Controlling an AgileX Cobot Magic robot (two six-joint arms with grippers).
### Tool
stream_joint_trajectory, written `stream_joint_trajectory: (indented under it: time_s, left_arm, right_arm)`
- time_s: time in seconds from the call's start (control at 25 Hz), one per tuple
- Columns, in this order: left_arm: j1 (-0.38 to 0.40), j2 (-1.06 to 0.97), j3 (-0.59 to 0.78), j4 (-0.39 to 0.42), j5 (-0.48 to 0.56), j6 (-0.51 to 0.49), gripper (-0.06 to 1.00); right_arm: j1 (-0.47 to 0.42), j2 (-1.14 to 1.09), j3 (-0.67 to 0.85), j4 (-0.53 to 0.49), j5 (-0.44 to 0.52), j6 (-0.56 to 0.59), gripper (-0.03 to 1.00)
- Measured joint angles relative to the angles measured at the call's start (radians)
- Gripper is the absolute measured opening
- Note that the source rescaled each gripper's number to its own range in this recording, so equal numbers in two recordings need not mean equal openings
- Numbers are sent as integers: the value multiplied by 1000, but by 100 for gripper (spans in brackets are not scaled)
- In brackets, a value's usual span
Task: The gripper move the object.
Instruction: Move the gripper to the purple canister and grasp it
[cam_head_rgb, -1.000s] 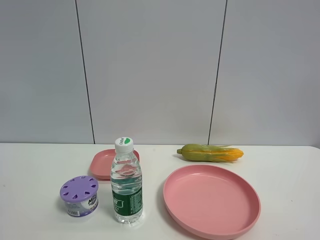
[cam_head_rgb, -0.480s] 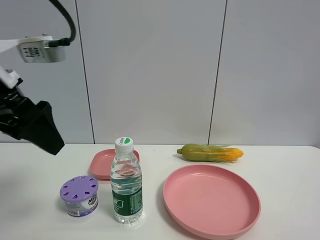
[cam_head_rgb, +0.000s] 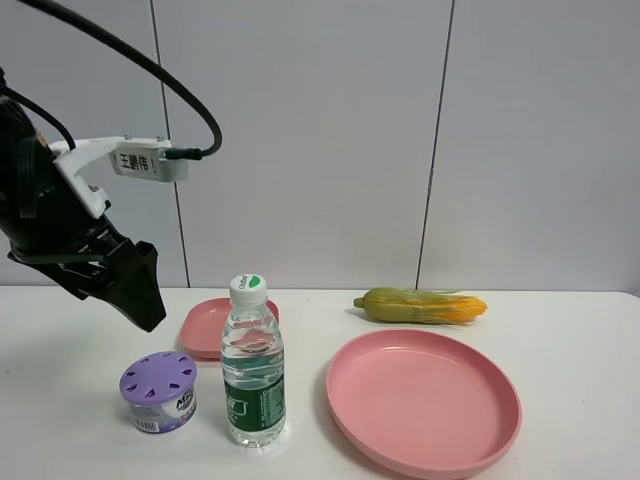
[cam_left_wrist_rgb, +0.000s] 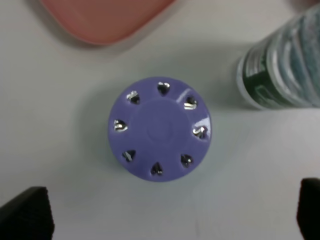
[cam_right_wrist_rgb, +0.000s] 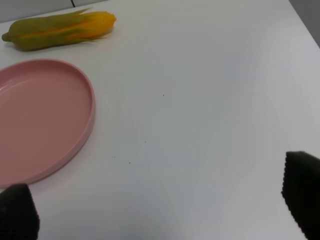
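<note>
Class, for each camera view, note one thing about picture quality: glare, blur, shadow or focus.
Exterior high: even light, sharp, faint shadow under the water bottle. Left wrist: bright glints on the purple can lid; the bottle looks blurred. Right wrist: the fingertips of the right gripper are dark, out-of-focus blobs; the corn is fairly sharp.

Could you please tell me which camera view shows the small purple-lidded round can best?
The left wrist view: the small round purple-lidded can fills the centre, holes clear. Exterior high shows it small, side-on; right wrist misses it.
</note>
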Motion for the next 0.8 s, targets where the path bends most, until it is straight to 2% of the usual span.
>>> stream_joint_trajectory:
  time_s: [0.32, 0.8]
  left_arm:
    - [0, 65, -1, 0, -93, 10, 100]
    - [0, 154, -1, 30, -123, 34, 100]
  right_arm:
    - [0, 0, 0, 0, 0, 0, 100]
    - [0, 0, 0, 0, 0, 0, 100]
